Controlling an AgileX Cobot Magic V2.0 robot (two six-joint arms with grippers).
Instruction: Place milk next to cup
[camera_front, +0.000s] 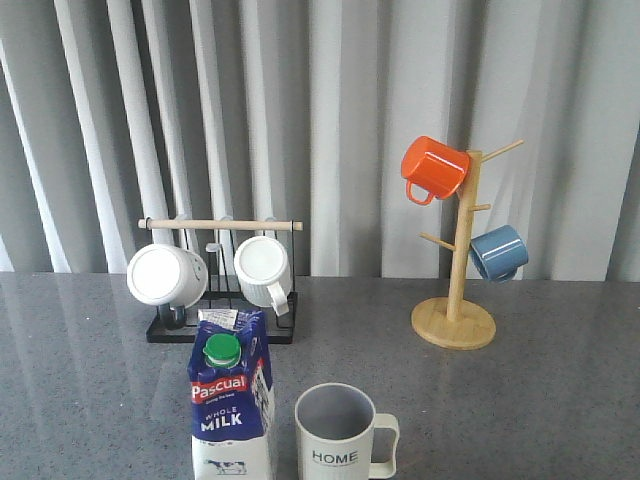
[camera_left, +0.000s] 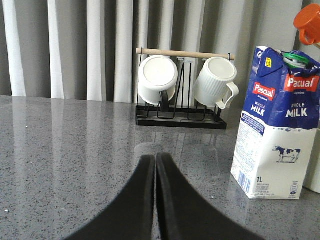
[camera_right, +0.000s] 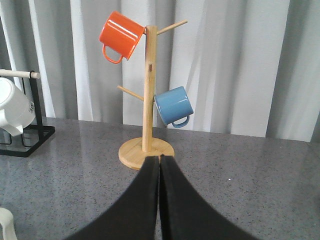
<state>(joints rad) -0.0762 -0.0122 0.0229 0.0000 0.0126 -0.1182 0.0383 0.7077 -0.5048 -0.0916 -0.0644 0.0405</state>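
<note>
— What is the milk carton (camera_front: 232, 405) looking like?
— Blue-and-white, gable-topped, green cap, reading "Pascual", "WHOLE MILK", "1L". It is standing upright on the grey bench (camera_front: 560, 400), just left of the smooth "HOME" mug (camera_front: 340, 440), seemingly not touching.
— And the fingers?
— The left gripper (camera_left: 156, 172) and right gripper (camera_right: 159, 175) are both pressing closed, gripping nothing.

Glossy speckled grey table (camera_front: 560, 400), wooden mug tree (camera_front: 455, 300) (smooth, pale)
</note>
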